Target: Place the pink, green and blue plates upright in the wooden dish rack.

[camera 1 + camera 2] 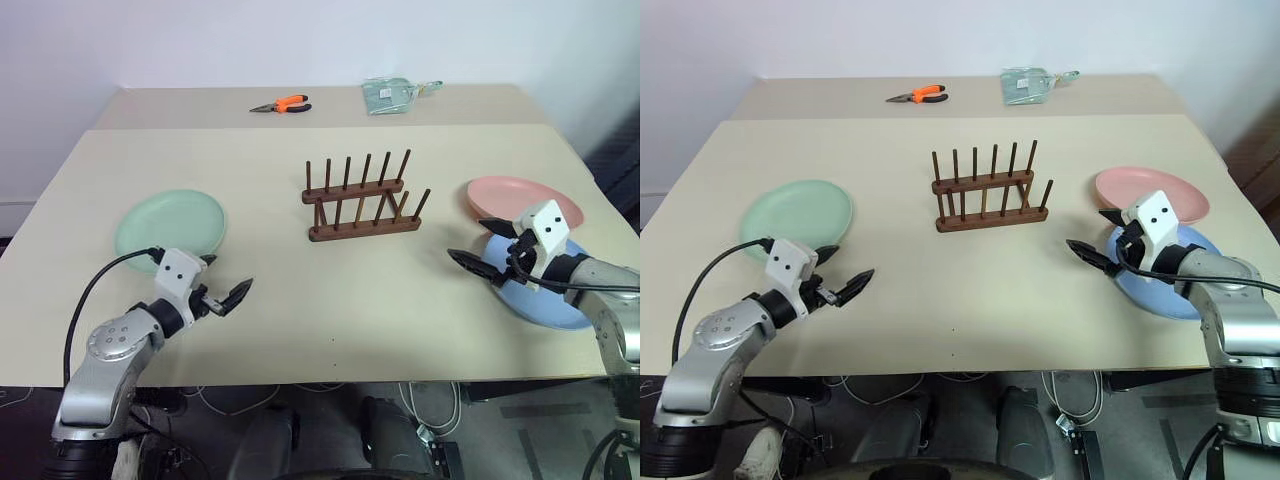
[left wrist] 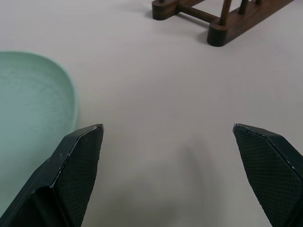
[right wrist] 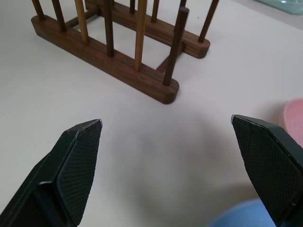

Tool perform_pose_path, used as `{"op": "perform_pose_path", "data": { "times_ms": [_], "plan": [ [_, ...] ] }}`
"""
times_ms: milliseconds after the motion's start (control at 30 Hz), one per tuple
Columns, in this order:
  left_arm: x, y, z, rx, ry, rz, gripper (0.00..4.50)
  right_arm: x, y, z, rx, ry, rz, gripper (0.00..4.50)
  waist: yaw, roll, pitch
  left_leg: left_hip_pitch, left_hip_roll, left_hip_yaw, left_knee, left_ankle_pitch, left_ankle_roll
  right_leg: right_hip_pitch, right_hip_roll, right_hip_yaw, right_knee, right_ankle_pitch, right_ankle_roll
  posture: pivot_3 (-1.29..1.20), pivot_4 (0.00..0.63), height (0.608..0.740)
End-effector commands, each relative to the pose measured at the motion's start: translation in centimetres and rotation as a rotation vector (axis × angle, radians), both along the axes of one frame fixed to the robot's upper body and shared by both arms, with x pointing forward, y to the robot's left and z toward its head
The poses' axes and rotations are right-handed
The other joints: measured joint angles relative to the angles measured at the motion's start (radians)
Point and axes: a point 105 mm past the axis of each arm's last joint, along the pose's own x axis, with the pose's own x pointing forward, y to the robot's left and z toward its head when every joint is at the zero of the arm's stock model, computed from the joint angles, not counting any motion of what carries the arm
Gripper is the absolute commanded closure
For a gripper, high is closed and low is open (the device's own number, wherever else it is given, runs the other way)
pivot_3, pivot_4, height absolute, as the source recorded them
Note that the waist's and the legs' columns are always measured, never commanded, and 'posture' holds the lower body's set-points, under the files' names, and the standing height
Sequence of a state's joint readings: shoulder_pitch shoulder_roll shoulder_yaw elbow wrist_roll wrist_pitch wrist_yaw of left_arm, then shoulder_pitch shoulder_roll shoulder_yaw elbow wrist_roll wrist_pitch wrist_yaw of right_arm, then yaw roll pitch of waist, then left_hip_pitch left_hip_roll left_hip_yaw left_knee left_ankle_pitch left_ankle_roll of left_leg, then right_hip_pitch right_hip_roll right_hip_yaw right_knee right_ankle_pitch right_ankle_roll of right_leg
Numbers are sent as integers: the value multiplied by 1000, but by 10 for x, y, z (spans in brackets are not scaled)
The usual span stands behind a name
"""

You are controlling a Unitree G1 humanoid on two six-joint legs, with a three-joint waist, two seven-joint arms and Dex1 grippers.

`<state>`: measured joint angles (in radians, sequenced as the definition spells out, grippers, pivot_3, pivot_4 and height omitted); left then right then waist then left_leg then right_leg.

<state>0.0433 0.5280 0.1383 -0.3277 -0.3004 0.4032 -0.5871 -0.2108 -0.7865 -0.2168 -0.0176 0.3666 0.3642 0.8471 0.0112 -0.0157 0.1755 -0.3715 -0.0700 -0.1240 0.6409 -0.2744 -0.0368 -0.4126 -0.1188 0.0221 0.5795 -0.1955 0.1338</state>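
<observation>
Holding both end effectors spread wide and empty, I judge the right end effector (image 1: 487, 250) nearest the round light blue plate (image 1: 545, 300) lying flat beneath it, right of the dark wooden dish rack (image 1: 362, 198) mid-desk.

Twin head views down over the table (image 1: 300, 300); wrist views low, close, sharing the rack (image 3: 118, 56).

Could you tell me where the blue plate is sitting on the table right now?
The blue plate lies flat near the table's front right edge, under the open right gripper, with the pink plate just behind and overlapping it.
</observation>
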Motion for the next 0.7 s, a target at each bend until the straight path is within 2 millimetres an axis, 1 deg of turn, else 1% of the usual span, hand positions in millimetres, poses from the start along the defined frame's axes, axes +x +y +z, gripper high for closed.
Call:
{"op": "perform_pose_path", "data": {
  "times_ms": [33,133,200,267,333,433,533,600,700],
  "plan": [
    [1,-4,12,11,-60,-15,0,1,7,9,17,-27,28,32,0,0,0,0,0,0,0,0,0,0,0,0,0,0,0,0,150,740],
    [5,-5,10,9,-57,-19,0,-4,13,6,36,5,58,32,1,0,0,0,0,0,0,0,0,0,0,0,0,0,0,0,150,740],
    [7,-11,9,-13,-37,-59,0,-11,18,8,42,17,81,32,2,0,0,0,0,0,0,0,0,0,0,0,0,0,0,0,150,740],
    [13,-17,7,-17,-18,-112,0,-14,22,7,32,8,78,32,3,0,0,0,0,-1,0,0,0,0,0,0,0,0,0,0,150,740],
    [24,-25,1,1,10,-165,0,-17,27,4,29,2,68,32,3,0,0,-1,0,-1,1,0,0,0,0,-1,0,0,1,0,150,740],
    [50,-43,-7,54,29,-243,0,-27,37,-5,38,16,76,32,2,0,0,-1,0,-2,2,0,0,1,0,-2,0,-1,2,0,150,740],
    [77,-68,-8,43,33,-302,0,-34,40,-12,32,26,58,32,4,0,0,-2,-1,-3,4,0,0,1,0,-3,0,1,3,0,150,740],
    [89,-84,-7,45,37,-357,0,-38,42,-13,35,20,44,32,4,0,0,-2,-2,-3,5,0,1,2,0,-3,0,2,3,0,150,740],
    [101,-110,-8,58,57,-454,0,-44,43,-13,50,12,24,32,-1,-1,0,-2,-2,-3,5,-1,1,2,0,-3,0,2,4,0,150,740]
  ]
}}
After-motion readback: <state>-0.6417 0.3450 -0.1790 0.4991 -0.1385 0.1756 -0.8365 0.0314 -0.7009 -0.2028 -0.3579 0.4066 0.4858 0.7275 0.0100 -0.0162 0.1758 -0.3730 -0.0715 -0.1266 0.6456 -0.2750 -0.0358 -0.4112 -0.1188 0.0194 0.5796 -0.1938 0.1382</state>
